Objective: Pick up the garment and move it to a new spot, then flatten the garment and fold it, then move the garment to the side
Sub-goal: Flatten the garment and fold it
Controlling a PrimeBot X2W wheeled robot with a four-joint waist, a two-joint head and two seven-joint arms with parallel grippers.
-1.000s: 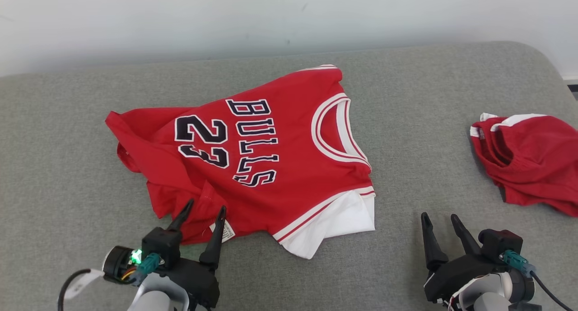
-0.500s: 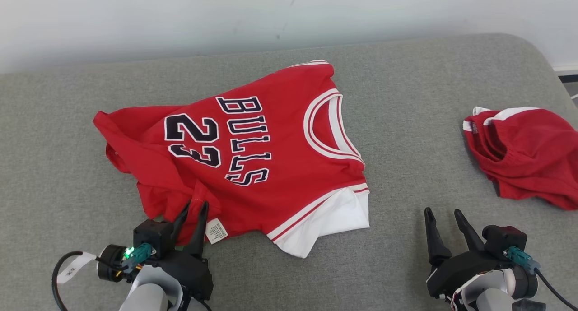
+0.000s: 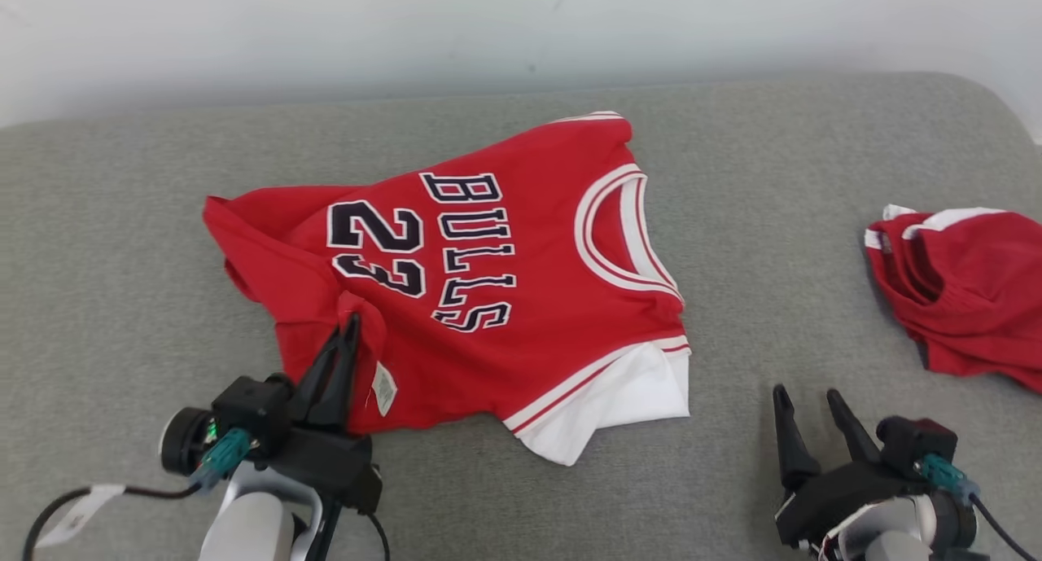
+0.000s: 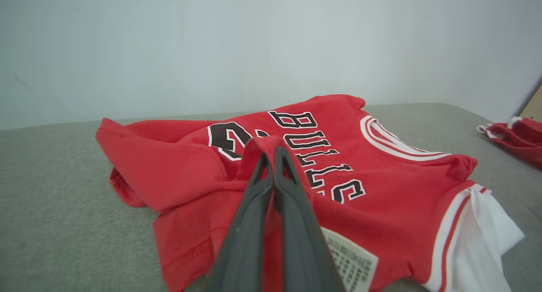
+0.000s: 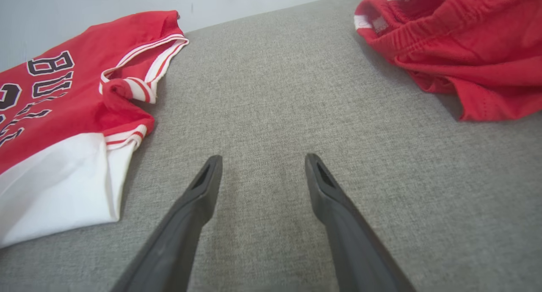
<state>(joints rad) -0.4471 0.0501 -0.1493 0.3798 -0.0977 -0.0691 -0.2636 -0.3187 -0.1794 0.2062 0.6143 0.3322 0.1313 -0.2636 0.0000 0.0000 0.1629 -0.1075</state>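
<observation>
Jersey: a red sleeveless cloth basketball jersey (image 3: 505, 300) with black "BULLS 23" lettering and white trim lies crumpled at the centre of the grey fabric cushion (image 3: 733, 178). Its neckline points to 3 o'clock and its hem to 9 o'clock.
Left jaws: pressed together on a raised pinch of the jersey's red cloth at the garment's 7 o'clock edge. In the left wrist view, red cloth sits between the 2 dark fingers (image 4: 250, 228) and bunches over their tips.
Tag: a white rectangular care tag (image 3: 383, 388) hangs just beside the pinch, at its 4 o'clock.
Right jaws: spread wide and holding nothing, at 5 o'clock in the head view, over bare cushion and apart from the jersey.
Second garment: red crumpled cloth shorts with white trim (image 3: 961, 292) lie at the 3 o'clock edge, well apart from the jersey.
</observation>
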